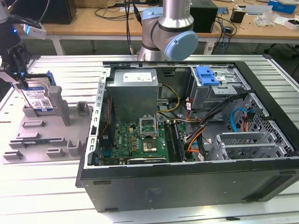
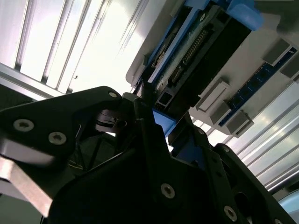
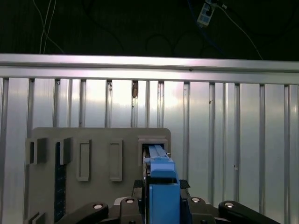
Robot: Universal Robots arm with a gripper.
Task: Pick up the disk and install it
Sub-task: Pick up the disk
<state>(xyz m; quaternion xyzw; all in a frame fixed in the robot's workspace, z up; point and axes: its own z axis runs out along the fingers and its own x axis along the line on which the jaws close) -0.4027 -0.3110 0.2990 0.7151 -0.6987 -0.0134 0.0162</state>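
The disk [image 1: 38, 97], a silver drive with a white-and-blue label in a blue carrier frame, stands on edge in a slot of the grey holder block [image 1: 46, 135] at the exterior view's left. My gripper [image 1: 19, 77] comes down on its upper edge. In the first wrist view the blue carrier of the disk [image 3: 163, 186] sits tight between the black fingers of the gripper [image 3: 163, 200], which look shut on it. In the second wrist view the disk's [image 2: 205, 42] connector edge shows just beyond the gripper [image 2: 156, 116].
An open computer case [image 1: 187, 121] lies at the exterior view's middle and right, holding a motherboard, cables and a grey drive cage [image 1: 219, 88] topped by a blue bracket [image 1: 207, 74]. The arm's base [image 1: 168, 32] stands behind the case. A ribbed metal table [image 3: 224, 140] lies underneath.
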